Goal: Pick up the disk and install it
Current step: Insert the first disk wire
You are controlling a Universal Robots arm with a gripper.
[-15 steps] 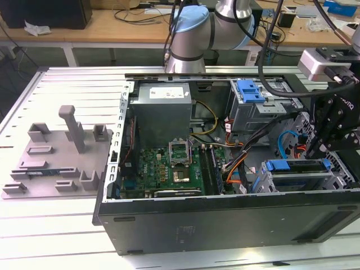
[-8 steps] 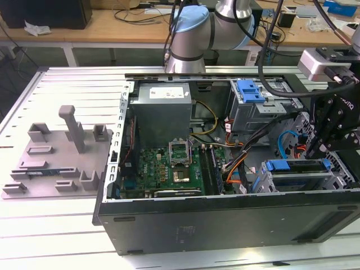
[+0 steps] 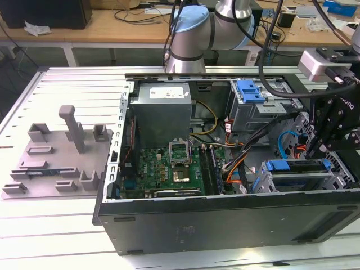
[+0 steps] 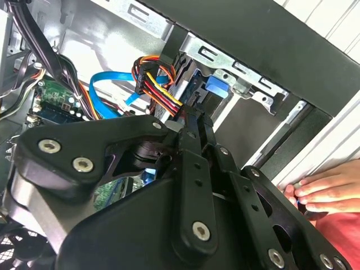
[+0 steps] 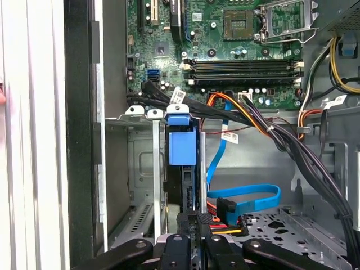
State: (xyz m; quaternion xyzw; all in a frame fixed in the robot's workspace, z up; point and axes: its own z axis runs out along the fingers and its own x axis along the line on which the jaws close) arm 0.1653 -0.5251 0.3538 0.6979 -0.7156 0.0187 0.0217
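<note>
The disk stands on its thin edge in a metal cage. The cage is in a corner of the open computer case, at the exterior view's right. The disk's blue end faces the green board in the middle of the case.

The gripper hangs inside the case, right over the disk's other end. Its two fingers are pressed close together with probably something thin between them. I cannot tell if they touch the disk.

Many things crowd this corner of the case:
- A flat blue cable loops just beside the disk.
- A bunch of red, orange and yellow wires sits near the gripper.
- Thick black wires run across the case nearby.

A person's hand is over the table beside the case. A grey box and a blue latch sit at the far side of the case
</note>
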